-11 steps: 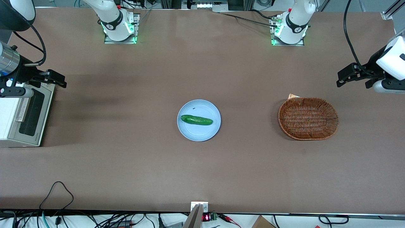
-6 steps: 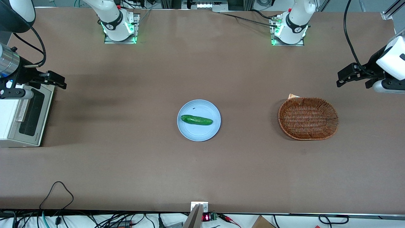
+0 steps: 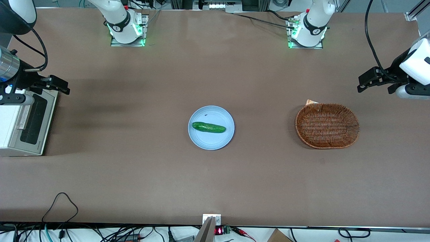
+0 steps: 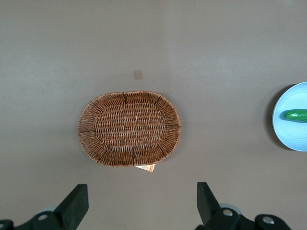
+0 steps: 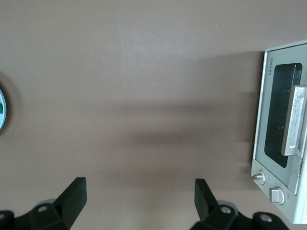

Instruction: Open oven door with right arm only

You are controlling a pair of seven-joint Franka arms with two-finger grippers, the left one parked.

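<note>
Gripper (image 3: 60, 85) open above oven door (image 3: 33, 122), door closed

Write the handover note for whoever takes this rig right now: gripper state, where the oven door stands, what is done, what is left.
Gripper: the right arm's black two-finger gripper is open and holds nothing; it hangs above the table in front of the oven, near the end farther from the front camera.
Oven door: the cream-white toaster oven's flat door with dark glass window is shut; its silver bar handle is untouched.
Done: nothing on the door yet.
Left: bring the gripper to the handle, grip it, pull the door open.
</note>
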